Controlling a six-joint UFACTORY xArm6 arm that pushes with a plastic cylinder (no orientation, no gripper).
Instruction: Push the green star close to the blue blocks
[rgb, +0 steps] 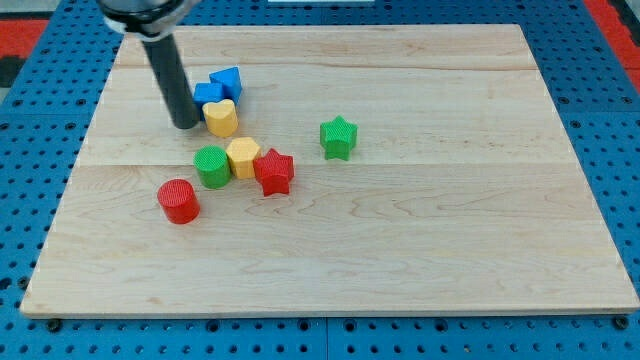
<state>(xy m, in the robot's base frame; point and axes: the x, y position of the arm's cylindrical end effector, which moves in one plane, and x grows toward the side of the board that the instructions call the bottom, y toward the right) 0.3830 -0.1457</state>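
The green star (339, 137) sits alone near the board's middle, right of the cluster. Two blue blocks touch at the upper left: a blue triangle-like block (228, 81) and a blue cube (208, 94). My tip (185, 124) rests on the board just left of the blue cube and of the yellow heart (221, 117). The tip is well to the left of the green star, with the yellow heart between them.
A green cylinder (211, 166), a yellow hexagon-like block (243, 158) and a red star (273, 171) stand in a touching row below the heart. A red cylinder (179, 200) stands lower left. The wooden board (450, 240) lies on a blue pegboard.
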